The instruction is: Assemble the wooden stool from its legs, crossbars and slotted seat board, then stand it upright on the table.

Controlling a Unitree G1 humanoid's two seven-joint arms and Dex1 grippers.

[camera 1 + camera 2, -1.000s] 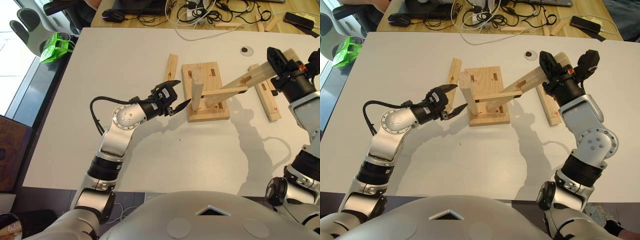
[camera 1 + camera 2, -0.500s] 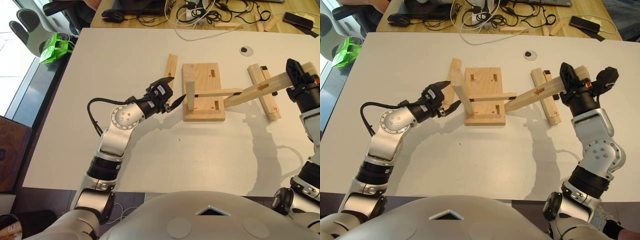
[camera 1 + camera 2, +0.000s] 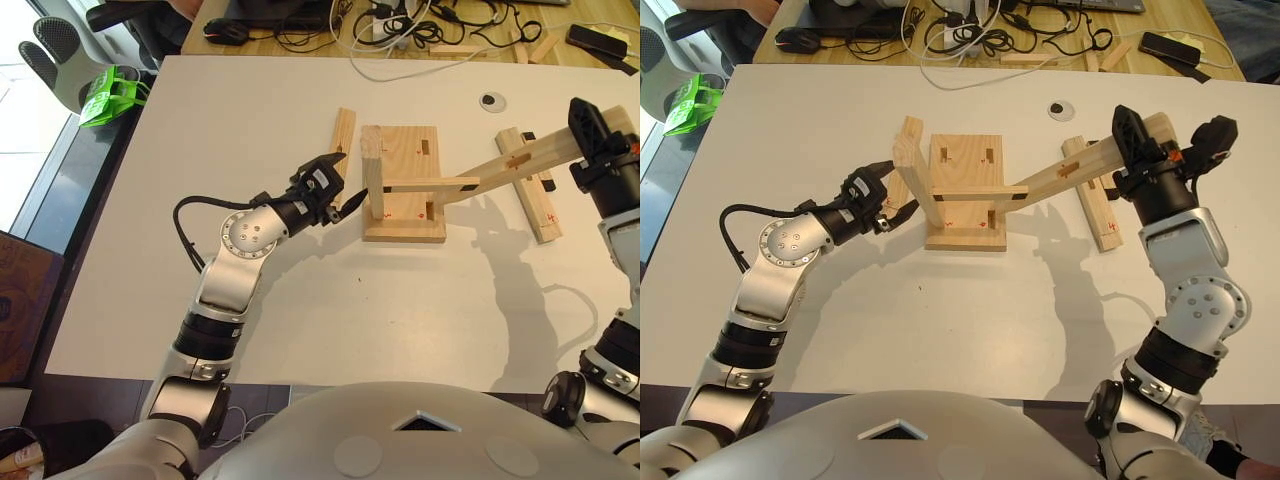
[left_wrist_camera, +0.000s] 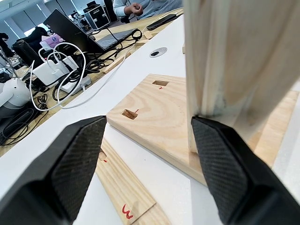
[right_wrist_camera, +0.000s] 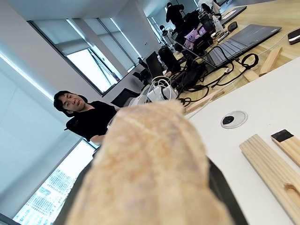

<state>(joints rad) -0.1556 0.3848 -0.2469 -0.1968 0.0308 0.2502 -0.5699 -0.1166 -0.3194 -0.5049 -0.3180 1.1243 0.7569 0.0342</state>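
Observation:
The slotted seat board (image 3: 412, 160) lies flat on the white table. One leg (image 3: 372, 178) stands upright at its left edge, joined by a crossbar (image 3: 430, 184) to a second leg (image 3: 520, 158) that slants up to the right. My right gripper (image 3: 1170, 140) is shut on that slanted leg's upper end. My left gripper (image 3: 348, 178) is open just left of the upright leg, the leg outside its pads (image 4: 77, 159), beside the right finger. Another leg (image 3: 343, 133) lies loose left of the board.
Two more wooden pieces (image 3: 531, 197) lie side by side right of the board, under the slanted leg. A round cable grommet (image 3: 491, 100) sits behind them. Cables, laptops and a mouse crowd the wooden desk (image 3: 460, 45) beyond the far edge. The near table half is bare.
My right gripper swung the slanted leg rightward, so the crossbar now lies level. The seat board shifted slightly left. My left gripper moved slightly left.

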